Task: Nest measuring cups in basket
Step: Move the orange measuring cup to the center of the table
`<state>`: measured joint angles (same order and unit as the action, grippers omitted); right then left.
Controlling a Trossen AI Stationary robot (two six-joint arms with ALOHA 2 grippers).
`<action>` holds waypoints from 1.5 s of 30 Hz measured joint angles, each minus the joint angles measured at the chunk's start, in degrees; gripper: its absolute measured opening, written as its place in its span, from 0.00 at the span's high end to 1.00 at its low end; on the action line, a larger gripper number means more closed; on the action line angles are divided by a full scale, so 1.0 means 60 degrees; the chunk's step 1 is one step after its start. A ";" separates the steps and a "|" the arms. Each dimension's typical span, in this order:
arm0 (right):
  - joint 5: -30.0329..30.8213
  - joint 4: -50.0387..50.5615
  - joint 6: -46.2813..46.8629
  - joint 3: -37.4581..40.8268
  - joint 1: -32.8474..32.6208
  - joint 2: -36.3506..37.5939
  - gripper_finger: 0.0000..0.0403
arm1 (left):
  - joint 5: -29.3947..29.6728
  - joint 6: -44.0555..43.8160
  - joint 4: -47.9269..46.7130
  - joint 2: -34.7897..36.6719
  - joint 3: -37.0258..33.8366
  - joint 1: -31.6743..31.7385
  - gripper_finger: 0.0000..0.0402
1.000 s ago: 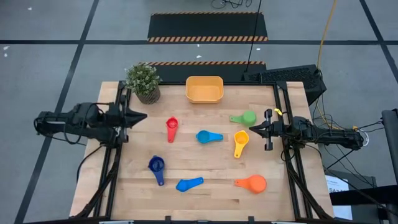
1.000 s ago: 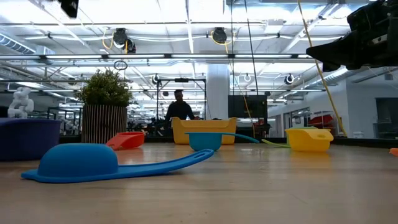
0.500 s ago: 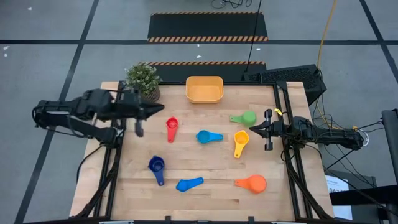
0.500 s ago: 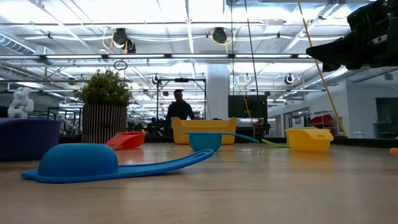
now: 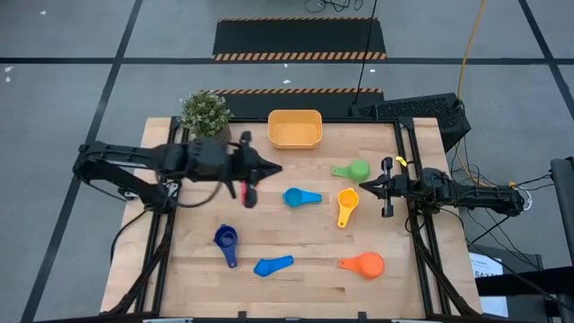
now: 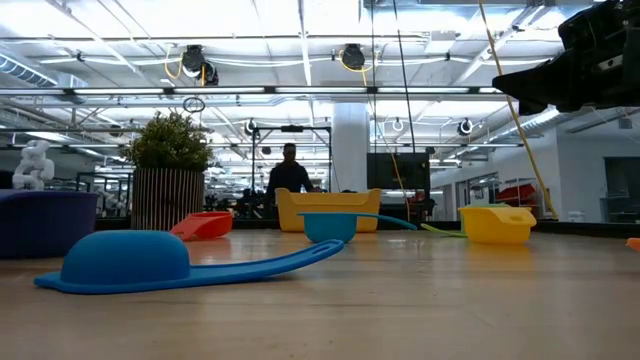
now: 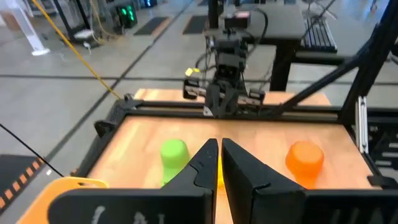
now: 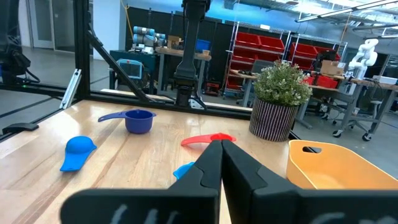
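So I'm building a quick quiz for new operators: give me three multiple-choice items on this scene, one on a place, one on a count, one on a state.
1. Where is the left tool?
A. Over the red cup
B. Inside the basket
C. Beside the orange cup

2. How many measuring cups lie in the basket?
A. Three
B. One
C. None

3. How do the right tool fingers stand?
A. Wide open
B. Shut, holding nothing
C. Shut on the yellow cup

Answers: 1 A, the arm reaches out above the red cup. 2 C, the basket shows only its bare floor. 3 B, the fingers meet with nothing between them.
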<state>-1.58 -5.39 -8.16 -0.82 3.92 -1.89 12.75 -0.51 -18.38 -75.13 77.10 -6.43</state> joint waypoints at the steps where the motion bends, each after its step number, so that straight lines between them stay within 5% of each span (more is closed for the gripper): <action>1: 0.0000 0.0000 -0.0001 0.0000 0.0000 0.0000 1.00 | -0.0021 -0.0012 0.0008 -0.0114 0.0016 -0.0019 0.94; 4: 0.0000 -0.0094 0.0163 -0.0004 0.0000 -0.0004 1.00 | -0.0039 -0.0088 0.0036 -0.0301 0.0030 -0.0023 0.94; 17: 0.0004 -0.2376 0.5740 0.0000 0.0000 0.0000 1.00 | -0.0021 -0.1472 -0.0548 -0.0409 0.0030 0.0395 0.94; 26: 0.1191 -0.2853 0.6971 -0.0521 -0.0036 -0.0195 1.00 | -0.0031 -0.1451 -0.0684 -0.0409 0.0030 0.0390 0.94; 37: 0.1544 -0.0428 0.6733 -0.5051 -0.0055 -0.3424 1.00 | -0.1034 -0.1247 -0.0717 -0.0409 0.0030 0.0333 0.94; 45: 0.0907 0.4337 0.7578 -0.9117 -0.0044 -0.6216 1.00 | -0.1203 -0.0681 -0.0806 -0.0409 0.0030 -0.0009 0.94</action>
<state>3.86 20.64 37.31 -55.52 3.66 -39.19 5.53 -4.60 -23.21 -77.58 77.28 -6.48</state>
